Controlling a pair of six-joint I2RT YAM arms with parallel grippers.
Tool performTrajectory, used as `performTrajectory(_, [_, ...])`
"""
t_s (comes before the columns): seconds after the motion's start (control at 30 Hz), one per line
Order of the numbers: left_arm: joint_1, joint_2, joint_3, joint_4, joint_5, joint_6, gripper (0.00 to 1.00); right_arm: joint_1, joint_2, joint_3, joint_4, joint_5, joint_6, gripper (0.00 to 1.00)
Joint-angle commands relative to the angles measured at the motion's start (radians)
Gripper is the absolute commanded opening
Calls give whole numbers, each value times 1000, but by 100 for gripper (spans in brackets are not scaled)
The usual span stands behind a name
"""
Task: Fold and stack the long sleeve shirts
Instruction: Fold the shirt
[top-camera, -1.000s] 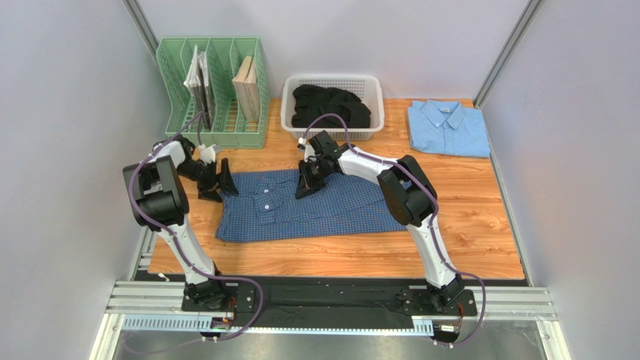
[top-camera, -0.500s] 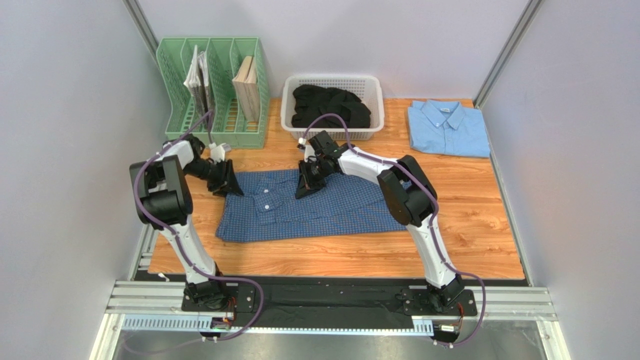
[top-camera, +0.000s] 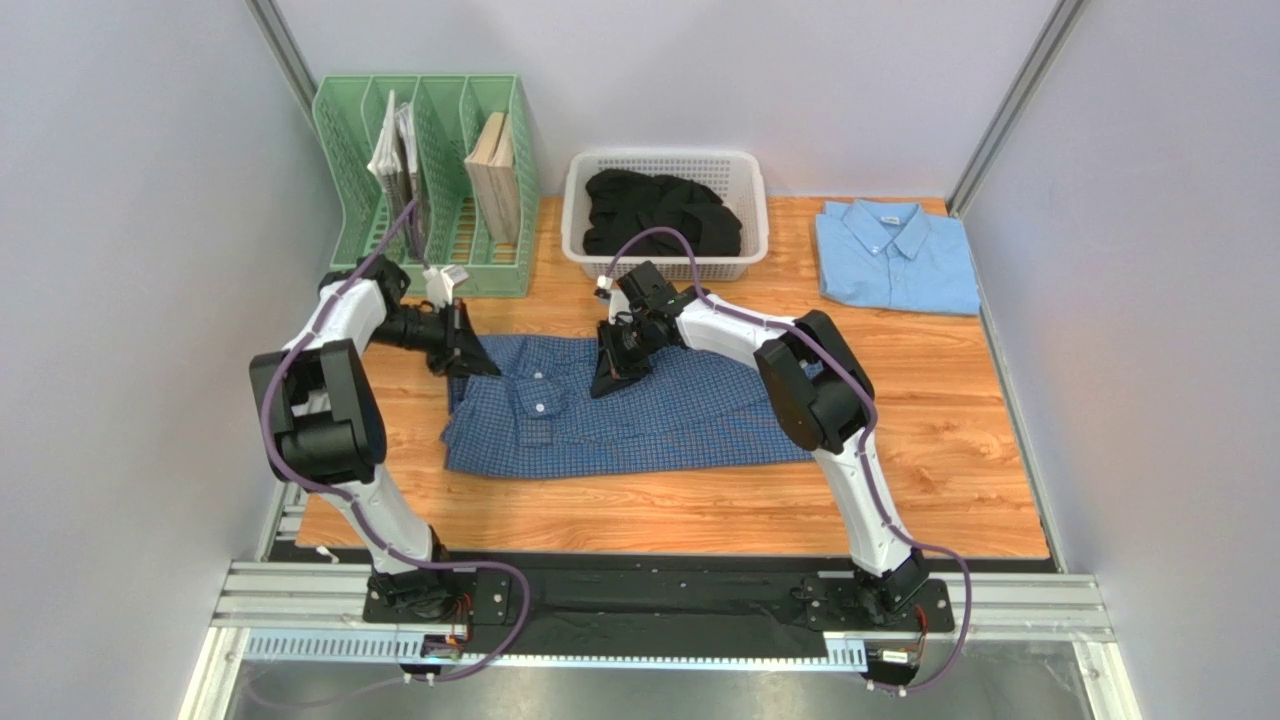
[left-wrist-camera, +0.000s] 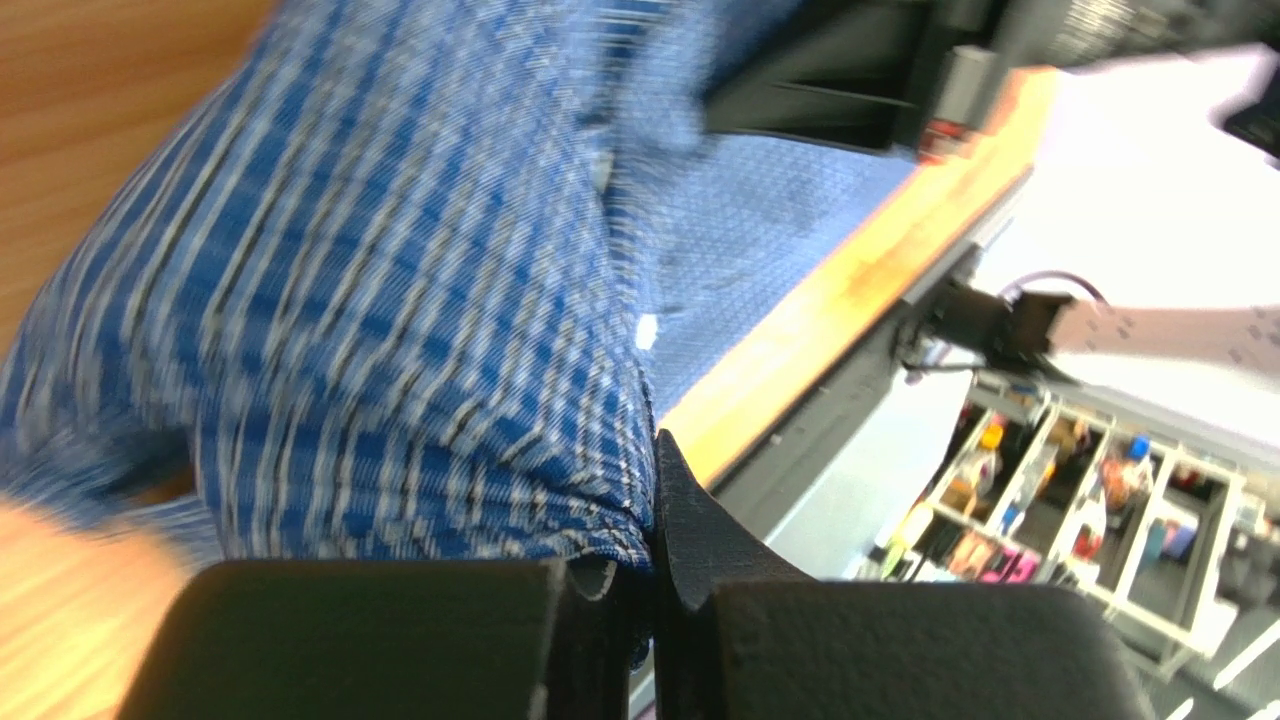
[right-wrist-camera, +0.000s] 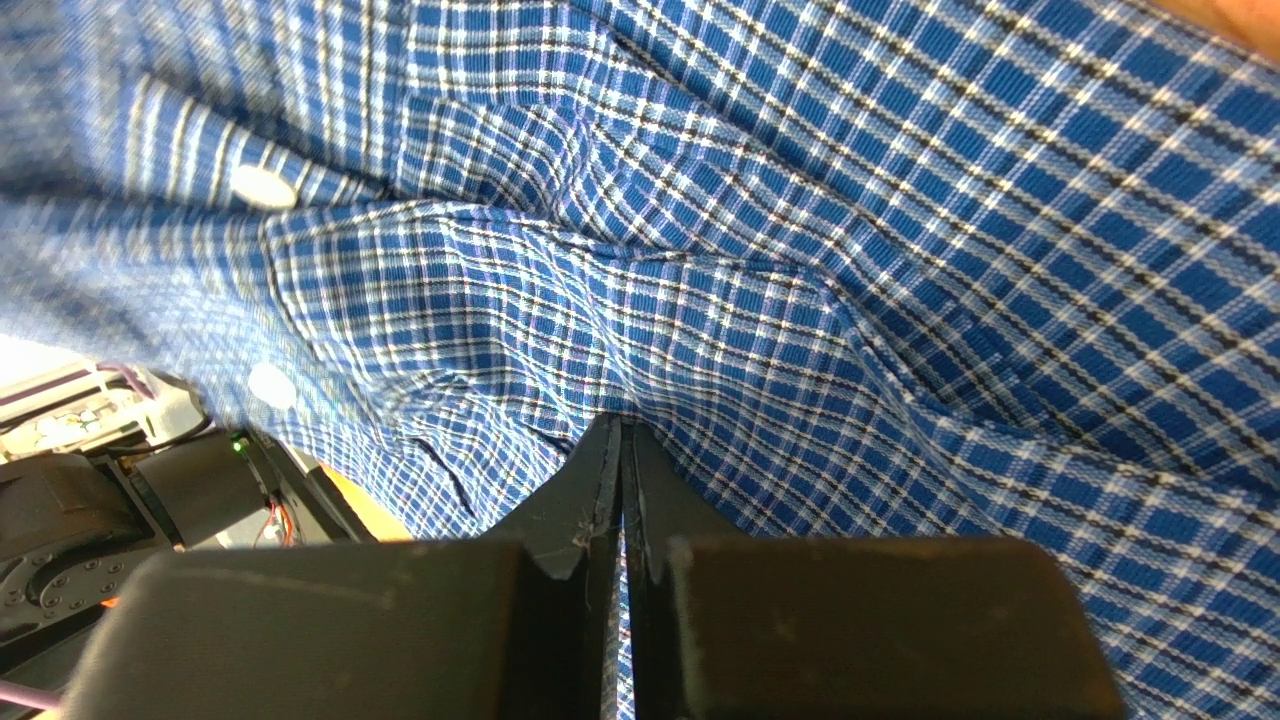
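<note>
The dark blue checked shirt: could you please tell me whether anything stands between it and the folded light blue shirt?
My right arm does. Otherwise only bare table lies between the dark blue checked shirt and the light blue shirt; the white basket sits farther back, off that line.

At twelve o'clock of my left gripper (top-camera: 472, 357) the green file rack (top-camera: 343, 165) stands close; my right gripper (top-camera: 606, 381) sits at three. The white basket (top-camera: 721, 267) blocks that one's twelve o'clock. Bare table (top-camera: 932, 435) gives passing room from four to six o'clock, beyond the checked shirt (top-camera: 661, 420); the folded blue shirt (top-camera: 894, 255) fills the two o'clock corner.
</note>
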Motion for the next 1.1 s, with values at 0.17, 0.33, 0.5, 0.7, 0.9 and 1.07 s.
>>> performTrajectory(0.17, [-84,-82,45,-16,41,-94,0,9,37,5,-46,75,-7,3])
performTrajectory(0.33, [-58,-88,37,27,-142,-121,38,12,37,11,-49,72,-7,3])
performTrajectory(0.5, [45,-25,48,37,-260,-14,79,11,37,14,-52,68,-7,3])
performTrajectory(0.7, [68,135,139,-16,-344,203,99,11,36,11,-53,69,-6,4])
performTrajectory(0.9, [63,201,149,26,-444,173,99,11,36,11,-53,71,-11,4])
performTrajectory(1.07, [3,199,126,9,-424,142,91,11,37,10,-56,74,-9,4])
